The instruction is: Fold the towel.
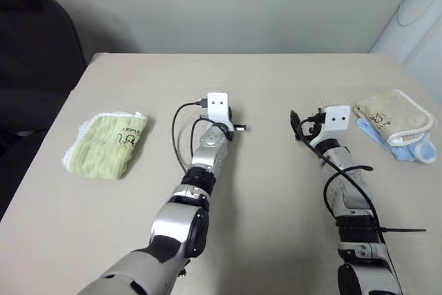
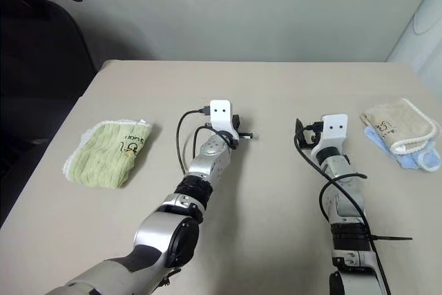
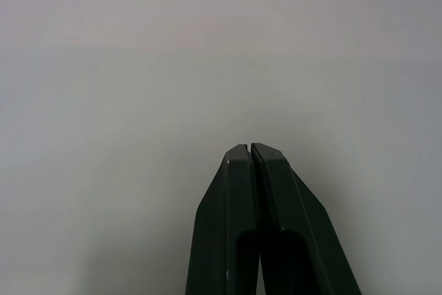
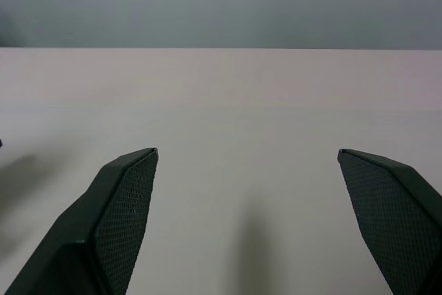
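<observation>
Both arms reach out over the beige counter, holding nothing.

The left end effector has its two black fingers pressed together; the right end effector has its fingers spread wide, bare counter between them. Farther out at the right edge, the towel lies folded, resting on a light blue towel. A light green towel lies folded at the left, well apart.
</observation>
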Controlling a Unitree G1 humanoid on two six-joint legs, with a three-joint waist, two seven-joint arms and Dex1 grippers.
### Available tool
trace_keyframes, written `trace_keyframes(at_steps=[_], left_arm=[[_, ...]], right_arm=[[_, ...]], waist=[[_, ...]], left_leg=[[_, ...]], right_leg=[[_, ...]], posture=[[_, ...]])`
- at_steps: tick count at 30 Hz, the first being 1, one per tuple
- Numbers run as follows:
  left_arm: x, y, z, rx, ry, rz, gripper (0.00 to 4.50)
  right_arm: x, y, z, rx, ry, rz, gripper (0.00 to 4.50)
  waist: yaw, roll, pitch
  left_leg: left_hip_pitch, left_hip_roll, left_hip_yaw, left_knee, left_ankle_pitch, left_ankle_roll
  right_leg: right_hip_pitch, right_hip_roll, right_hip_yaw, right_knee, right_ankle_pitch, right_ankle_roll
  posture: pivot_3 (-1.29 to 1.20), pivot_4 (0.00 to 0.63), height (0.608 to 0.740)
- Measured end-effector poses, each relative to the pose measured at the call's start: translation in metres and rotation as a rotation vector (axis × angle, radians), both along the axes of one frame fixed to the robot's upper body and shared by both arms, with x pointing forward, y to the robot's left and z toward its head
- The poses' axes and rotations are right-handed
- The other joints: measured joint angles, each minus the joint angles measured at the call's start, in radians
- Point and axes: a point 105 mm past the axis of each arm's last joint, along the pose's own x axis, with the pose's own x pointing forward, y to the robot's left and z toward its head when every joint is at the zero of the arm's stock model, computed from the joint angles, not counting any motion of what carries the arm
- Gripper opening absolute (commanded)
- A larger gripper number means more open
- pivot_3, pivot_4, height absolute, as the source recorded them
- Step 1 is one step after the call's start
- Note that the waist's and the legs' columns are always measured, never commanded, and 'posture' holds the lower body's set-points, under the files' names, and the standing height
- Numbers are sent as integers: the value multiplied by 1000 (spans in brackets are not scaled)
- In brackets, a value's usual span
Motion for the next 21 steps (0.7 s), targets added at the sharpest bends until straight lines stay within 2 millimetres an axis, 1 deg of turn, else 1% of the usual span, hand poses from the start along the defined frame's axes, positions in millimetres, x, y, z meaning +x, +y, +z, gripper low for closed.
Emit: trace_keyframes(at_steps=[1,4,7,9,12,17,21], left_arm=[[1,3,1,-3,-5,12,110],[3,22,2,-8,-15,78,110],[0,39,-4,-12,-12,132,110],[-2,44,-7,-14,-12,145,110],[-6,49,-5,-30,-36,157,110],[-11,57,-2,-40,-47,183,110],[-13,60,-3,-40,-40,192,110]], right_arm=[[1,1,-3,6,10,6,4401],[6,4,-15,25,55,29,4401],[14,9,-18,29,75,53,4401],[18,13,-15,34,67,66,4401],[24,22,-14,42,69,91,4401],[26,34,-26,41,106,126,4401],[28,35,-29,37,118,132,4401]], waist=[[-1,0,0],[-5,0,0],[-5,0,0],[-3,0,0],[-3,0,0],[-4,0,0],[-4,0,0]], left_leg=[[0,0,0,0,0,0],[0,0,0,0,0,0],[-1,0,0,0,0,0],[-1,0,0,0,0,0],[-2,0,0,0,0,-1],[-2,0,0,0,0,-1],[-2,0,0,0,0,-1]], right_leg=[[0,0,0,0,0,0],[0,1,1,0,0,0],[-1,1,1,1,0,0],[-2,1,0,1,0,0],[-3,1,0,1,0,0],[-3,0,0,1,0,0],[-3,0,0,1,0,0]], posture=[[0,150,740],[0,150,740],[0,150,740],[0,150,740],[0,150,740],[0,150,740],[0,150,740]])
